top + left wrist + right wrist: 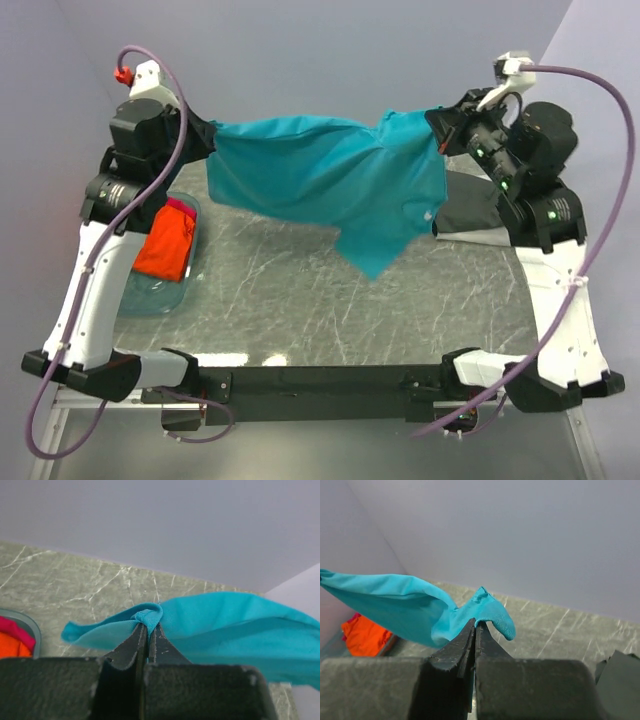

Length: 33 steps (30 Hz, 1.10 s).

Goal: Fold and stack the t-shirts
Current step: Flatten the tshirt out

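A teal t-shirt (320, 175) hangs stretched in the air between both arms, its lower corner drooping toward the table. My left gripper (208, 138) is shut on the shirt's left edge; the left wrist view shows teal cloth (210, 620) pinched between the jaws of the left gripper (148, 626). My right gripper (440, 125) is shut on the right edge, where a teal fold (492, 611) bunches over the jaw tips of the right gripper (475, 623). An orange t-shirt (165, 248) with a magenta-red one (180, 206) lies in a tub. A dark grey t-shirt (470, 205) lies under the right arm.
The clear bluish plastic tub (155, 295) stands at the table's left side beside the left arm. The marbled grey table (330, 300) runs to the grey back wall. A strip of white cloth (487, 236) shows at the dark grey shirt's front edge.
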### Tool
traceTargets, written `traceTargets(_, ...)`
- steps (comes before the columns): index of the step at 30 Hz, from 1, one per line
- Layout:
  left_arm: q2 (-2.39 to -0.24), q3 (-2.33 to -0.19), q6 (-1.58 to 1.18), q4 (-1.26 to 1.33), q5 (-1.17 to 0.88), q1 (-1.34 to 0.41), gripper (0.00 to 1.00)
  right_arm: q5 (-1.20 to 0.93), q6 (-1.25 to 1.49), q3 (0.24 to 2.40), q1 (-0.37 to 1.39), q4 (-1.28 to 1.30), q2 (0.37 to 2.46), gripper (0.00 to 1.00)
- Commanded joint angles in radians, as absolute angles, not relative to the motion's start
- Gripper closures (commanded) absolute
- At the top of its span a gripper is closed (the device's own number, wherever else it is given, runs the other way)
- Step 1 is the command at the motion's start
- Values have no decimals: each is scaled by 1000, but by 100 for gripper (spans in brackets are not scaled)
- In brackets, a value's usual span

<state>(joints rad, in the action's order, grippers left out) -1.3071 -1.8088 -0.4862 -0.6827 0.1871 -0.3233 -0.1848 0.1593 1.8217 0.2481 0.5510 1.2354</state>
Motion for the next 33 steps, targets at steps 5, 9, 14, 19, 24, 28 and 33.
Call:
traceTargets(5, -1180, -1772, -428, -689, 77, -319, 99, -280, 141, 1786, 242, 523, 1080, 100)
traceTargets(9, -1097, -1770, -413, -748, 34, -321, 99, -317, 141, 1752, 242, 558, 979, 100)
traceTargets(14, -1014, -1824, -416, -827, 37, -319, 99, -307, 138, 1833, 244, 640, 885, 100)
traceTargets(19, -994, -1922, -440, -876, 40, -321, 99, -273, 129, 1992, 241, 712, 887, 100)
traceTargets(24, -985, -1876, -465, -856, 40, -319, 99, -239, 126, 2036, 242, 713, 907, 100)
traceTargets(28, -1006, -1708, -486, -796, 64, -319, 99, -232, 129, 1897, 241, 645, 956, 100)
traceTargets(33, -1086, -1462, -524, -660, 109, -319, 99, -158, 144, 1642, 242, 494, 1006, 100)
